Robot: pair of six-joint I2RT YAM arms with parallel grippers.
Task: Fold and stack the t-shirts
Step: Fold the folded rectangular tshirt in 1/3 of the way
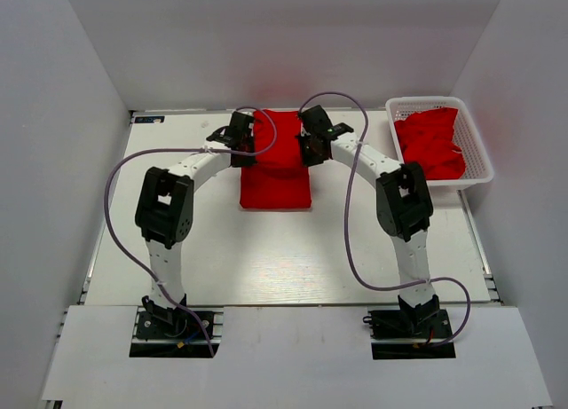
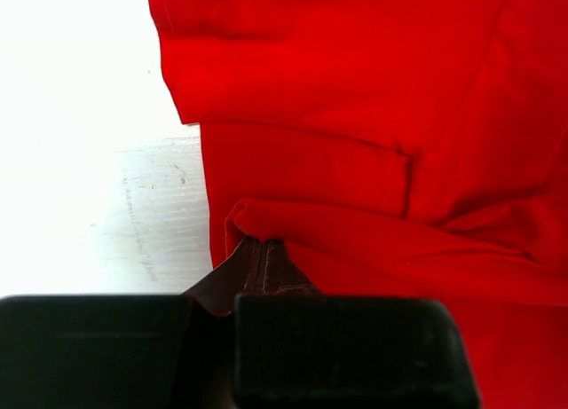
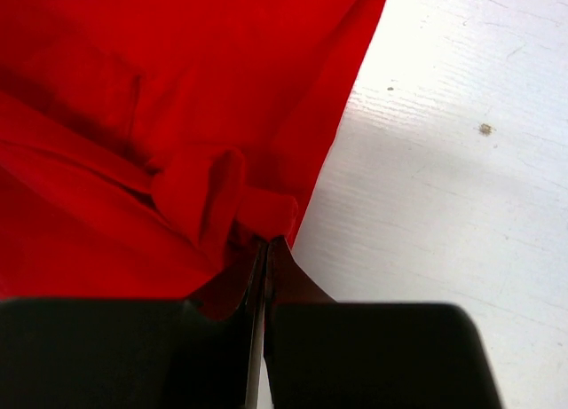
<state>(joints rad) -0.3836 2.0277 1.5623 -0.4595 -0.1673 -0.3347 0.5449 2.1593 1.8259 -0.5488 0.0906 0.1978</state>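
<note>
1. Top external view: a red folded t-shirt [image 1: 276, 169] lies on the white table [image 1: 266, 258] as a long rectangle. Its long axis runs from the arm bases toward the far wall.
2. The far part of the cloth is narrower and sits between the two sets of fingers. The wider near part spreads flat on the table, nearer the bases than the fingers are.
3. The left fingers [image 1: 244, 145] are at the shirt's left edge and the right fingers [image 1: 309, 147] at its right edge, roughly level with each other.
4. The left arm [image 1: 164, 205] rises from its base, bends at the elbow and reaches inward to the right. The right arm [image 1: 404, 200] mirrors it, reaching inward to the left.
5. Left wrist view: the left fingers [image 2: 253, 267] are pressed together on a rolled fold of the cloth, which bulges just past their tips. Bare table shows to their left.
6. Right wrist view: the right fingers [image 3: 280, 280] are pressed together on a bunched edge of the cloth. The shirt spreads to their left and bare table to their right.
7. Well to the right of the right fingers, a heap of t-shirts [image 1: 430, 143] fills a white basket [image 1: 480, 156].
</note>
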